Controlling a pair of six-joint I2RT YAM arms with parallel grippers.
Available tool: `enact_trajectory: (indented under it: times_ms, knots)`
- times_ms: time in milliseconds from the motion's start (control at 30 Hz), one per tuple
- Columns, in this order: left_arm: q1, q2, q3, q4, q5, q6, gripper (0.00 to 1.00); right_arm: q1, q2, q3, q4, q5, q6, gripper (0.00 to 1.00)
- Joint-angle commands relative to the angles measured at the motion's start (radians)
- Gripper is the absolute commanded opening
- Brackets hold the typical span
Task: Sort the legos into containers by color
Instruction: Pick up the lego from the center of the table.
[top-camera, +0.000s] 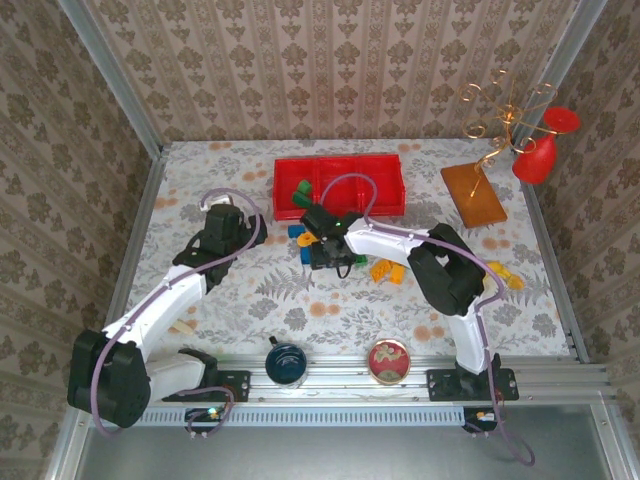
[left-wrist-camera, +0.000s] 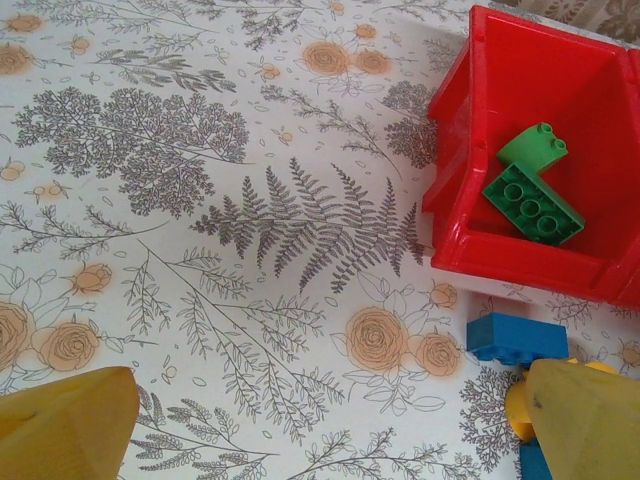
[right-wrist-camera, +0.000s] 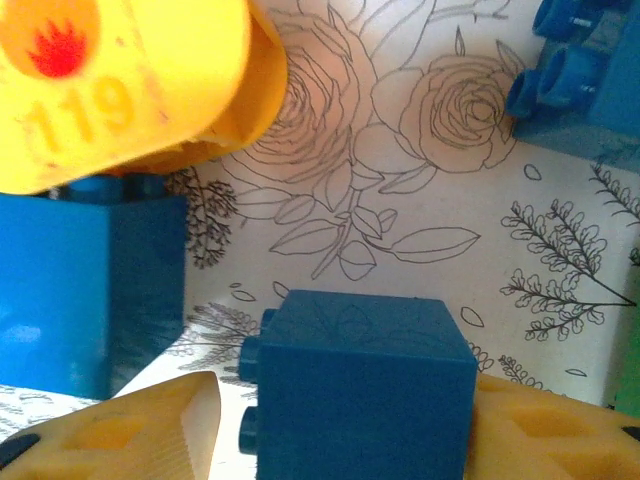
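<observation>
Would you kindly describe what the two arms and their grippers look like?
The left arm and right arm are built alike, with smooth white links between chunky black joints. A pale purple cable loops loosely along each. The left gripper and right gripper each end in two blunt, wedge-shaped fingers of a matte yellow-orange.
</observation>
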Motion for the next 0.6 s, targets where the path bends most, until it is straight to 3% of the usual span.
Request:
enact_trajectory:
  times_ms: [0, 333, 567]
  knots:
    - [0.012, -0.02, -0.009, 0.017, 0.016, -0.02, 1.0, 0.0, 0.023, 0.018, -0.047, 0.012, -0.008, 0.56]
    - [0.018, -0.014, -0.006, 0.019, 0.025, -0.024, 1.0, -0.001, 0.005, 0.008, -0.057, 0.021, -0.009, 0.38]
    - [0.018, -0.014, -0.007, 0.019, 0.027, -0.023, 1.0, 0.0, -0.042, -0.012, -0.043, 0.03, -0.006, 0.32]
